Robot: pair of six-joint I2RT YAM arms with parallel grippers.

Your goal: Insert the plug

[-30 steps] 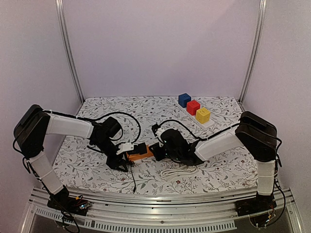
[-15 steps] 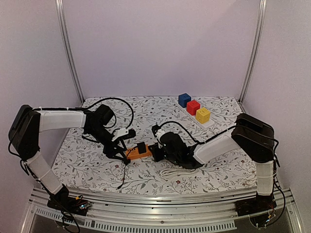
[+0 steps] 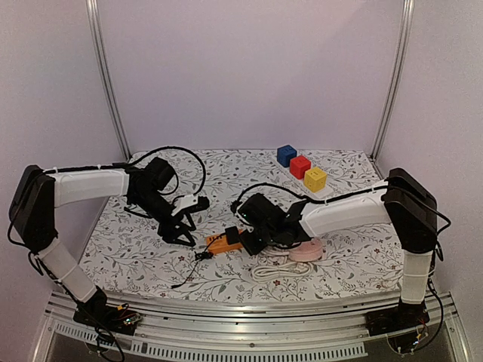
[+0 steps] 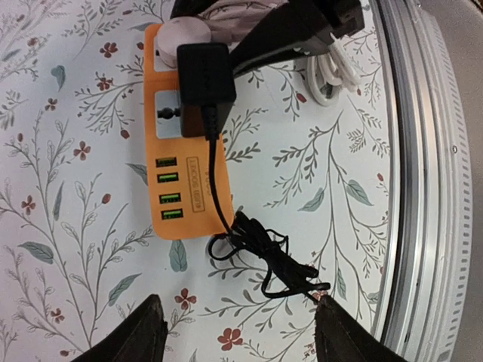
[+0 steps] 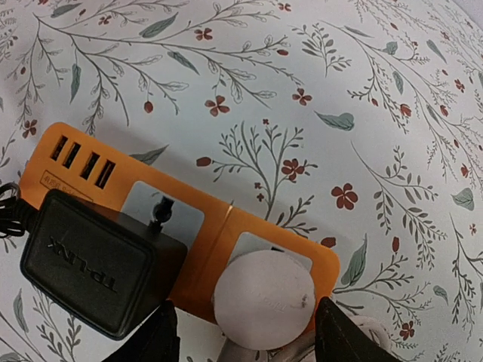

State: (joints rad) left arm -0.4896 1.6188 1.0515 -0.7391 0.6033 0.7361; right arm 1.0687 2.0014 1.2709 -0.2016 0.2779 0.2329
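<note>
Power strip (image 3: 225,243), orange, lies on the counter (image 3: 136,256) overhead. Left wrist: I see the left gripper (image 4: 238,335) spread wide, empty, black adapter (image 4: 202,83) seated in the strip. Right wrist: right gripper (image 5: 249,335) parted, straddling a white plug (image 5: 264,298).

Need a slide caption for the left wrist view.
Black adapter sits on the orange power strip on a floral cloth, its cord tangled alongside; the left gripper is open, clear of both.

Label (image 4: 198,181) print on the orange power strip (image 4: 184,222) too small to read.
</note>
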